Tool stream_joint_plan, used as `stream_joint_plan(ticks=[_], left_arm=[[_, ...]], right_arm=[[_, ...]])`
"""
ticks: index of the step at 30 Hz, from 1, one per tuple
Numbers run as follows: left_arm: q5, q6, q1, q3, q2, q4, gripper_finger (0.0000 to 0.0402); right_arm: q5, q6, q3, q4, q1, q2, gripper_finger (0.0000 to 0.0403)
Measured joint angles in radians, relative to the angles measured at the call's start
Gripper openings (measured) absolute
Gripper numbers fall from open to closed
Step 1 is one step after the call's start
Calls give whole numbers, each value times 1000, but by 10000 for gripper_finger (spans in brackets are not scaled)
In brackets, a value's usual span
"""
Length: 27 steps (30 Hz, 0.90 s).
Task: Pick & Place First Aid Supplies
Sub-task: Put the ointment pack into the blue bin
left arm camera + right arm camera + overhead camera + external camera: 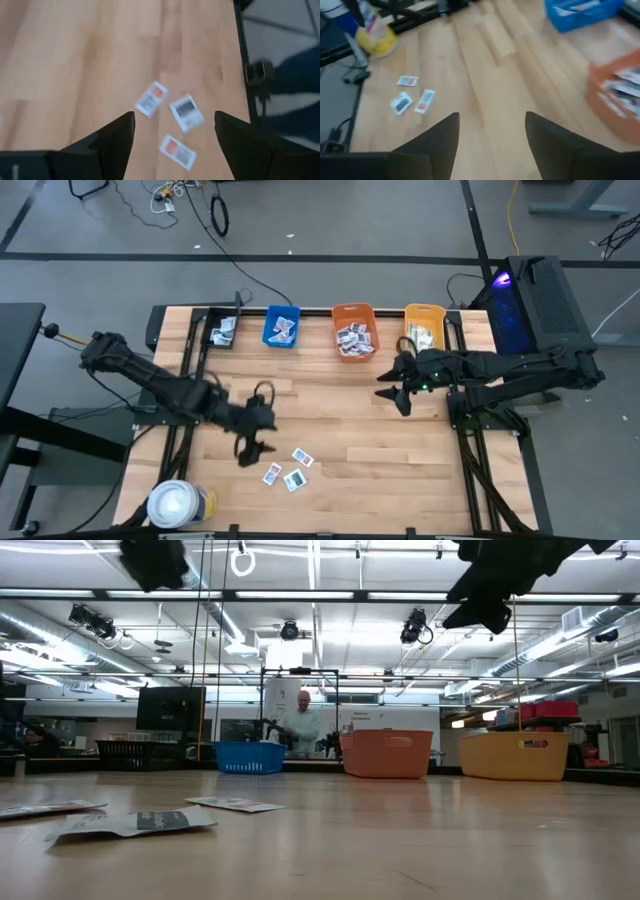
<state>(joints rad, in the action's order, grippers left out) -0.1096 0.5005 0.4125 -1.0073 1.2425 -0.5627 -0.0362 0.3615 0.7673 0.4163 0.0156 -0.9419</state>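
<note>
High view: left gripper point(252, 442) jaws apart, empty, just beside three loose packets point(287, 468) on the bare table point(360, 450); right gripper point(398, 392) jaws apart, empty, near orange bin point(354, 312) and yellow bin point(424, 313); more packets inside bins. Low view: packets flat on the tabletop, near side; blue bin point(249, 756) at far edge. Left wrist view: fingers point(112, 137) spread, hovering above the three packets. Right wrist view: fingers point(442, 135) spread, nothing between.
</note>
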Motion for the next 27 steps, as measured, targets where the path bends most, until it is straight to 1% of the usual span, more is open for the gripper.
stream_joint_plan(ticks=[3,5,7,13,17,22,24,27], left_arm=[[-57,28,81,1,2,-26,275],[-103,46,114,0,1,-43,275],[-127,66,144,0,-1,-73,275],[-115,73,200,0,1,-116,275],[-148,118,217,0,1,-125,275],[-149,123,232,0,1,-118,275],[-149,162,232,0,1,-121,275],[-149,302,231,0,1,-120,275]], right_arm=[[0,2,0,-40,55,-35,229],[0,4,0,-82,90,-64,229],[0,19,0,-107,125,-94,229],[-42,60,0,-206,229,-180,229],[-89,79,0,-264,284,-230,229],[-125,92,0,-323,338,-272,229],[-151,90,0,-333,358,-283,229],[-182,93,0,-331,386,-291,229]])
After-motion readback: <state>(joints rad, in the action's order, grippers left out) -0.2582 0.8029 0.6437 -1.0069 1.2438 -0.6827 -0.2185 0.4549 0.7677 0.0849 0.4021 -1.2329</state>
